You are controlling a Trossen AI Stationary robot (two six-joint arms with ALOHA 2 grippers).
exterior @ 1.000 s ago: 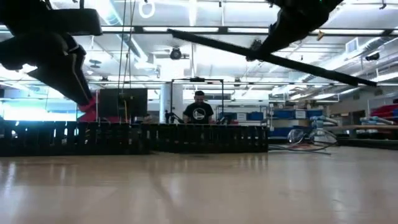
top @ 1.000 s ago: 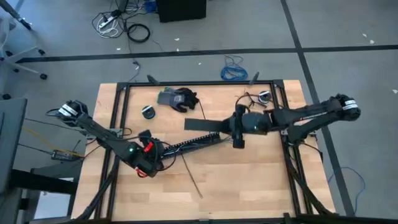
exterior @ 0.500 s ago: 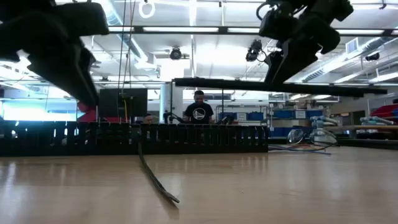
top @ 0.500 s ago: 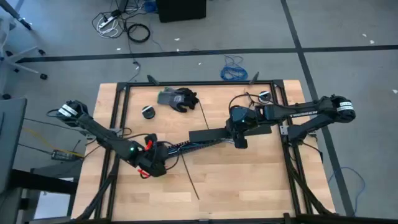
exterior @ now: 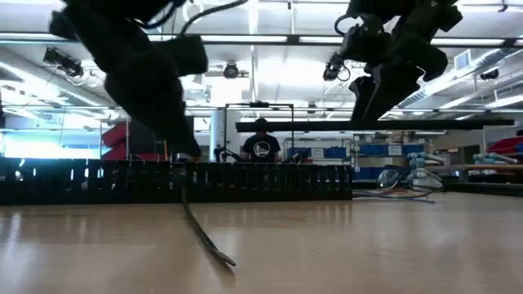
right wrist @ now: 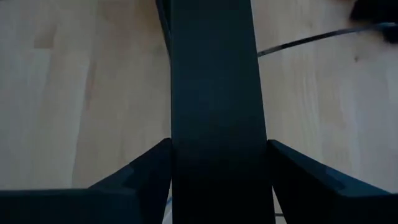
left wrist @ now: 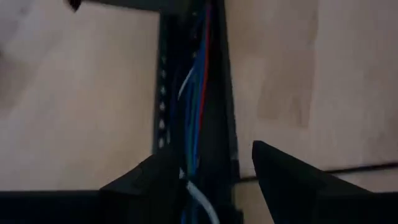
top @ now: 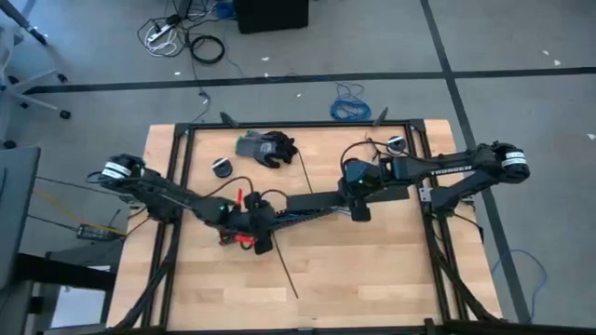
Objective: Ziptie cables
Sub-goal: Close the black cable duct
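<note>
wooden surface [top: 372,270] carries a slotted duct [top: 289,216] holding the cables [left wrist: 194,93]. left gripper [top: 261,233] sits at the duct's near end, jaws spread either side of it. right gripper [top: 357,200] at the far end has its jaws clamped on a flat bar [right wrist: 211,93] above the duct. one ziptie [top: 284,265] lies on each side of the duct.

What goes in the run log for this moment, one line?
right gripper: shut on flat bar, held above table | left gripper: open, astride slotted duct with wires inside | two zipties loose on table
</note>
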